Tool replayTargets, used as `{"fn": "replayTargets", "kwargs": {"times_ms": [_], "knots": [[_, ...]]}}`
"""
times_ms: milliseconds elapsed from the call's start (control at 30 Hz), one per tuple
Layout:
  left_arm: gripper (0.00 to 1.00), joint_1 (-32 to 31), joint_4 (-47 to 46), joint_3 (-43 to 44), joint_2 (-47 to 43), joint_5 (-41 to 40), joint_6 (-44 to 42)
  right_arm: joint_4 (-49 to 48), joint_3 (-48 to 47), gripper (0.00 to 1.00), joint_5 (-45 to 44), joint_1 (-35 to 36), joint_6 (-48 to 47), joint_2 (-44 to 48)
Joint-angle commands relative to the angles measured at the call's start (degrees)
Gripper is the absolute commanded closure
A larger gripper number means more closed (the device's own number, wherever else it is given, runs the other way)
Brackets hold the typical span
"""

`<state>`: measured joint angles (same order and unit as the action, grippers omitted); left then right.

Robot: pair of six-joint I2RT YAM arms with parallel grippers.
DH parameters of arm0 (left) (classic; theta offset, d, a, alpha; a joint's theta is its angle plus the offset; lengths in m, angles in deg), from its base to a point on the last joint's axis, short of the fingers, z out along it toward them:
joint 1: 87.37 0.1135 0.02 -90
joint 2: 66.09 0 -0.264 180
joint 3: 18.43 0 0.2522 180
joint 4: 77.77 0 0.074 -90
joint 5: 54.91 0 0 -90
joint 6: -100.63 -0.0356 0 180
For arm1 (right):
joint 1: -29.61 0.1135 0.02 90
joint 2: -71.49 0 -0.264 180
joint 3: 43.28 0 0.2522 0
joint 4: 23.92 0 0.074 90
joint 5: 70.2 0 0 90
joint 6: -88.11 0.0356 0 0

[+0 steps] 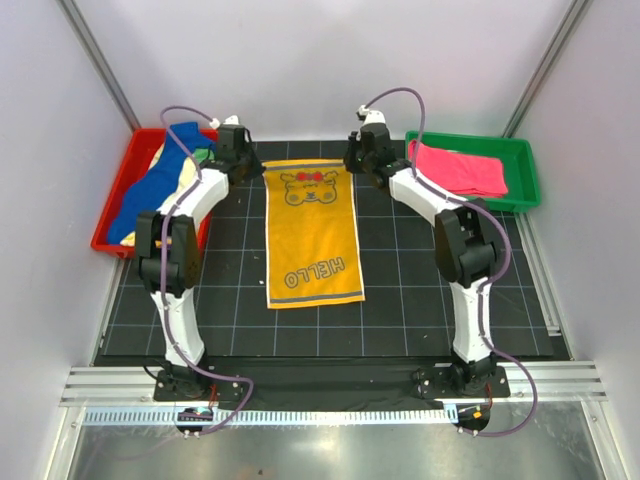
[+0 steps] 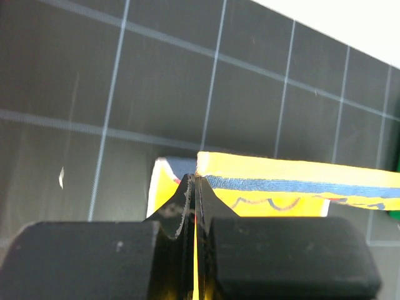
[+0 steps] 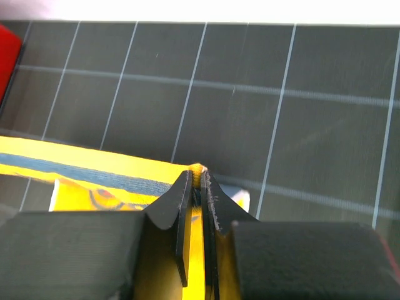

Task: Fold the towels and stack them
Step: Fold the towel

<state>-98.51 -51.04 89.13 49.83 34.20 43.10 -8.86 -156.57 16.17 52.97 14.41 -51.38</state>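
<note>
On the black grid mat, at the centre of the frame, the orange-yellow tiger towel is spread out with its far edge lifted. Its two upper corners are pinched by the left gripper and the right gripper, both clenched on the cloth. This is probably so that the edge can be carried over evenly for a fold.

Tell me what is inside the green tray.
A pink-red towel lies in the green tray, covering all but the right end of its floor. Anything beneath the towel is hidden.
</note>
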Motion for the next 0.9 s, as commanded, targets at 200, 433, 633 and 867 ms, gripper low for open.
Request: {"fn": "replayTargets", "kwargs": {"times_ms": [200,433,633,867], "knots": [[1.00,-3.6,-8.9,-18.8,-14.7,-1.3,4.6,-7.2,21.7,0.96,0.9,2.8,5.0,16.2],[1.00,-7.7,-11.4,-32.2,-23.5,-5.1,6.0,-9.2,35.2,0.98,-2.5,7.1,5.8,24.2],[1.00,-10.2,-10.3,-40.3,-31.3,-8.7,6.3,-10.0,43.0,0.98,-5.9,11.1,6.9,29.4],[1.00,-13.4,-8.4,-46.9,-38.0,-11.6,7.3,-9.7,50.2,0.99,-9.6,12.7,10.5,35.7]]}}
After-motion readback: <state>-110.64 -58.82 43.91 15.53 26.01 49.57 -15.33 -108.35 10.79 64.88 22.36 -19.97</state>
